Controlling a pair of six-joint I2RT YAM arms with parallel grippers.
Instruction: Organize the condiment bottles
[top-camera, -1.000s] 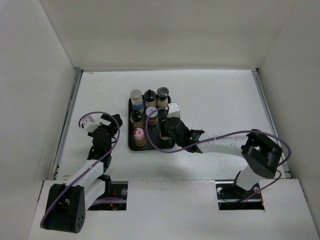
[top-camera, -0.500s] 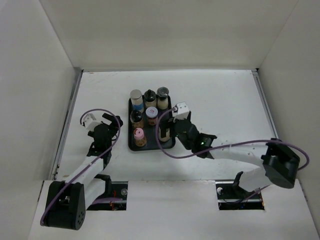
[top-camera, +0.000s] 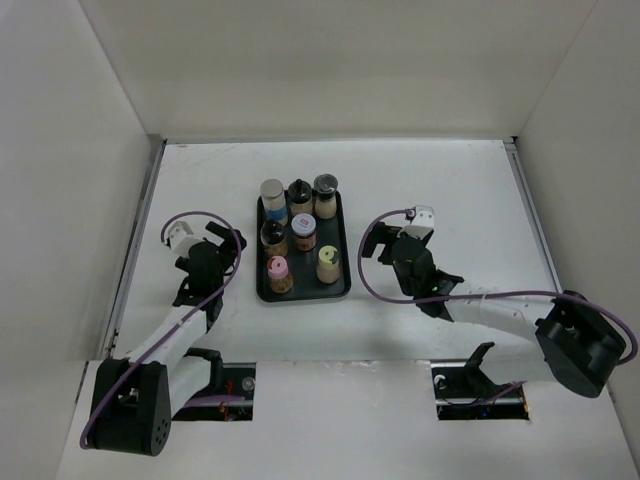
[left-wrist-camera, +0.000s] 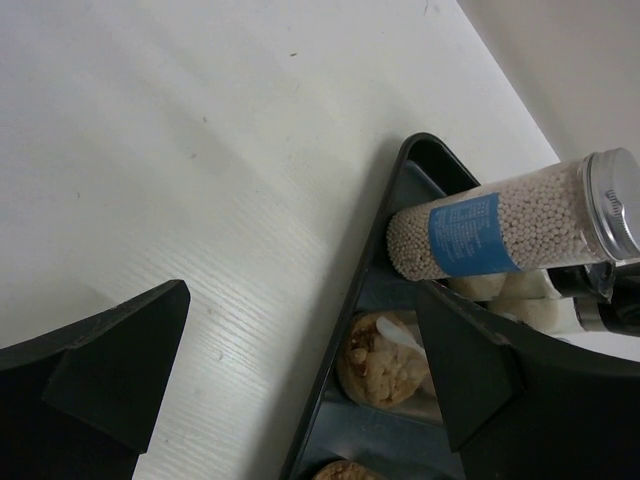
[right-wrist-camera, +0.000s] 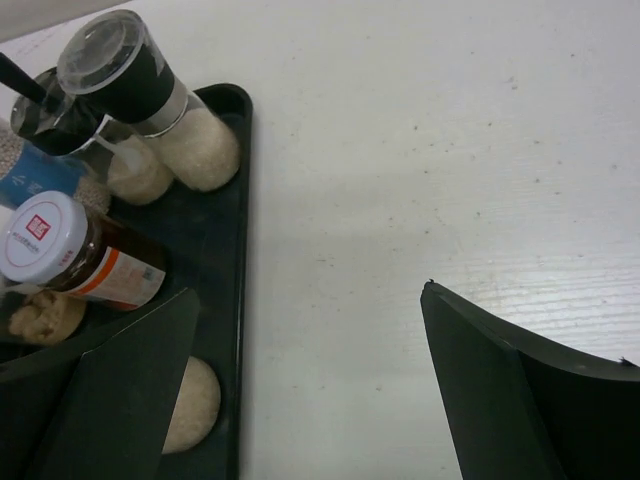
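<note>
Seven condiment bottles stand upright in a black tray (top-camera: 304, 296) at mid-table. The far row holds a blue-labelled jar (top-camera: 272, 196), a black-topped one (top-camera: 300, 194) and a grey-lidded one (top-camera: 325, 190). In front of these come a dark-lidded jar (top-camera: 272, 237) and a red-labelled jar (top-camera: 303, 230), then a pink-lidded jar (top-camera: 278, 272) and a pale-yellow-lidded jar (top-camera: 327, 263). My right gripper (top-camera: 385, 238) hangs open over bare table just right of the tray, holding nothing (right-wrist-camera: 310, 330). My left gripper (top-camera: 224, 243) is open at the tray's left rim (left-wrist-camera: 345, 340), empty, facing the blue-labelled jar (left-wrist-camera: 500, 230).
White walls enclose the white table on three sides. Purple cables loop off both wrists. In the right wrist view the tray's right rim (right-wrist-camera: 240, 250) lies beside the left finger.
My right gripper has opened, let go of the pale-yellow-lidded jar in the tray's near right spot, and pulled back to the right. The left gripper barely shifted.
</note>
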